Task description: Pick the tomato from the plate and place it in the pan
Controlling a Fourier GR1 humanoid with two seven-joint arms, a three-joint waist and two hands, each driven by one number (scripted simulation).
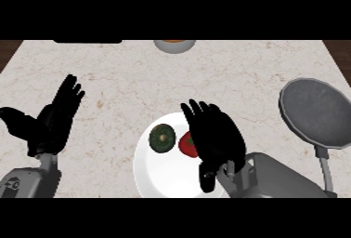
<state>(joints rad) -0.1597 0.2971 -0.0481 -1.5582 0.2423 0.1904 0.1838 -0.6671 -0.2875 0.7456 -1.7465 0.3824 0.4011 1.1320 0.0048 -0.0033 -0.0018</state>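
Note:
A red tomato (pixel 186 144) lies on the white plate (pixel 158 179) near the counter's front, beside a dark green round vegetable (pixel 162 138). My right hand (pixel 216 137) hovers over the plate's right side with fingers straight, covering part of the tomato; its thumb hangs down toward the plate's lower part. The grey pan (pixel 315 113) rests at the right, handle (pixel 324 162) pointing toward me. My left hand (pixel 51 121) stays open at the left, fingers up, away from the plate.
A grey bowl (pixel 175 45) with something orange in it sits at the counter's far edge. A dark flat object (pixel 87 41) lies at the far left edge. Marble counter (pixel 137 83) stretches between plate and bowl.

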